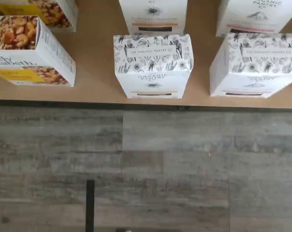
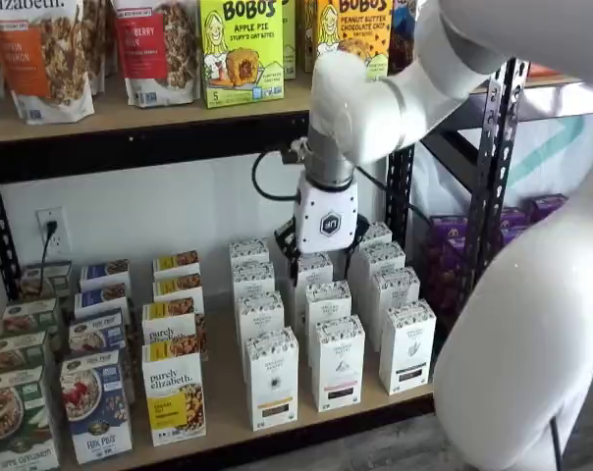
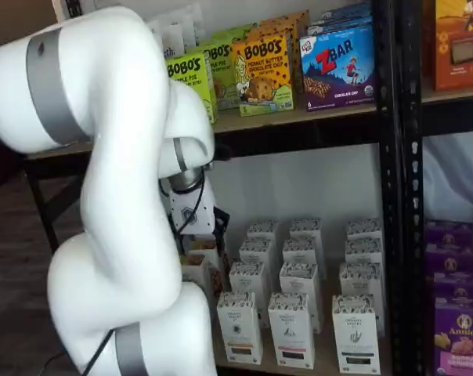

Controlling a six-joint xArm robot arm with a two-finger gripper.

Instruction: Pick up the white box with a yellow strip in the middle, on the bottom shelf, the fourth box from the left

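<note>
The robot's white arm is still out in front of the pale tan wooden bottom shelf (image 2: pixel 306 417) with its black metal front rail, and the white-bodied gripper (image 2: pixel 321 253) is hanging over the floor, in front of the shelf's front edge. I can make out its black fingers in a shelf view, where they show in front of the box tops, and they appear to be standing wide apart with nothing between them. The tall narrow white box (image 2: pixel 272 380) with the speckled black-and-white top and the yellow-brown strip low on its front is standing upright at the near edge of the shelf, untouched. Just to its left is sitting the white-and-yellow granola box (image 2: pixel 174 393), and just to its right a similar white carton with a darker strip (image 2: pixel 338 364). In the wrist view the white box (image 1: pixel 153 65) is sitting near the middle, so the arm seems lined up with its column. By my reckoning the pick is hardly begun: lowering, closing on the box and lifting it out are all left.
</note>
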